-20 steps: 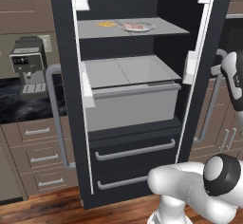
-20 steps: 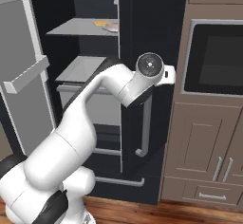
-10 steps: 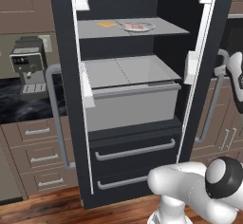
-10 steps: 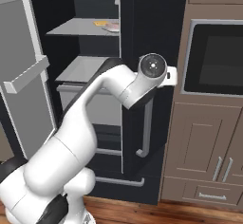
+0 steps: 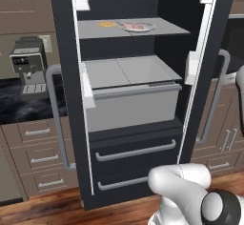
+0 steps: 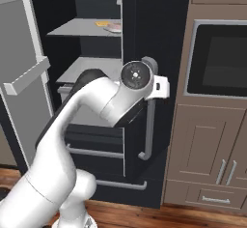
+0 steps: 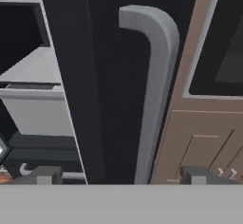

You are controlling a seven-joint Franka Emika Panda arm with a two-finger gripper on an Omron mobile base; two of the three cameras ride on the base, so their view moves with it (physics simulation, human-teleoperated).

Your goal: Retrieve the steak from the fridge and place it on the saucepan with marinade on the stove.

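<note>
The steak [image 5: 137,26] lies on a pale plate [image 5: 148,28] on the top grey shelf [image 5: 162,26] of the fridge [image 5: 62,76], right of the shelf's middle. Just beside it, to the left, lies a flat orange-yellow item [image 5: 107,24], apart from the plate. In the right base view the steak [image 6: 115,27] shows at the far end of the same shelf, partly hidden by the door edge.

Both fridge doors stand open. Below the shelf a grey bin [image 5: 131,97] sits pushed in, and under it are two dark drawers with grey bar pulls.

The gripper [image 7: 121,174] faces the right door's curved grey handle [image 7: 154,85] from close by; its two tips stand wide apart at the bottom of the hand view, one on each side of the handle, touching nothing. So the gripper is open and holds nothing. In the right base view the arm's wrist sits in front of that handle [image 6: 148,130].

Left of the fridge a coffee machine [image 5: 28,64] stands on a dark counter over brown cabinets. To the right is a wall oven [image 6: 217,60] set in brown cabinetry.
</note>
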